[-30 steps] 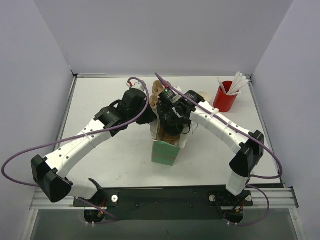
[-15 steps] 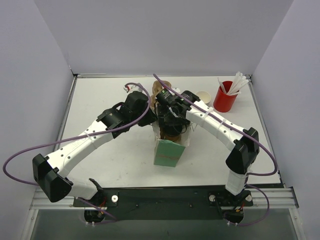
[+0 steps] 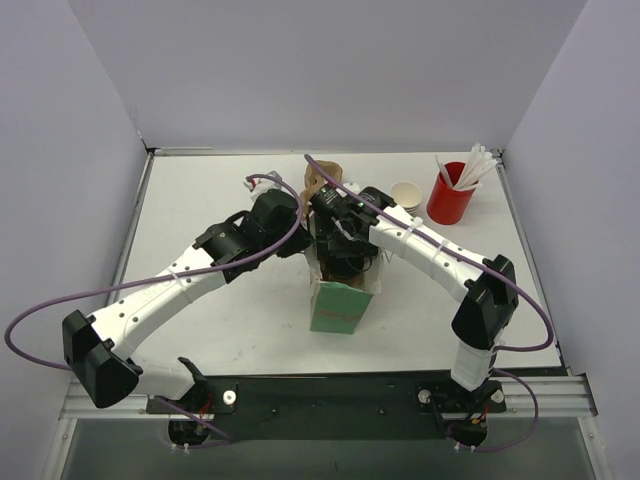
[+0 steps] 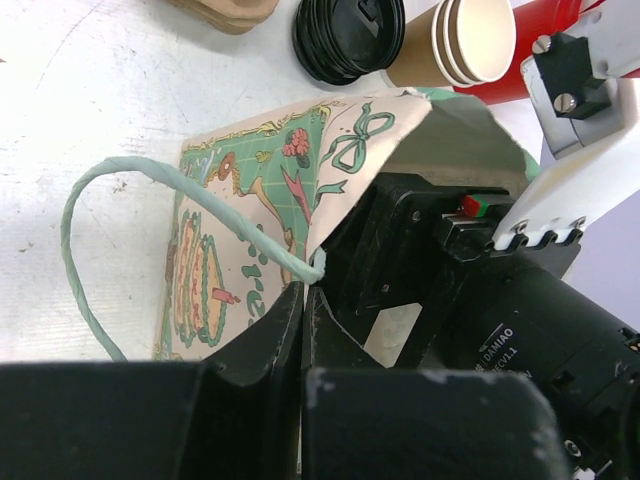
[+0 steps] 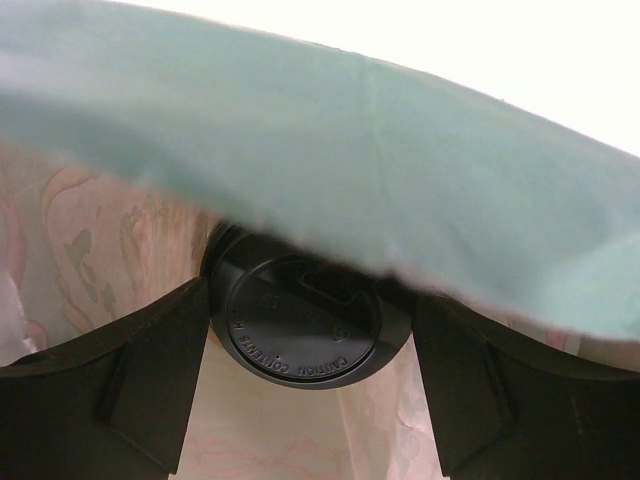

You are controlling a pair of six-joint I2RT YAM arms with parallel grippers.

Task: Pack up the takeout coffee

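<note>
A green printed paper bag [image 3: 338,308] stands open mid-table. My left gripper [image 3: 303,238] is shut on the bag's left rim [image 4: 312,262], just below its pale green handle [image 4: 100,200]. My right gripper [image 3: 345,258] reaches down into the bag's mouth. In the right wrist view the takeout coffee [image 5: 305,325] shows only its round black lid, and my right gripper [image 5: 310,345] is shut on it, a finger [image 5: 150,365] on each side. The bag's green rim [image 5: 400,190] crosses the top of that view. The cup's brown body is hidden.
A red cup with white sticks [image 3: 452,192] stands at the back right, with a stack of lidless tan cups [image 3: 406,192] next to it. Black lids [image 4: 348,35] and brown cardboard [image 3: 320,178] lie behind the bag. Walls close in three sides.
My right gripper has moved lower into the bag with the coffee. The left gripper stayed about where it was, still pinching the rim, and the bag's base slid a little right.
</note>
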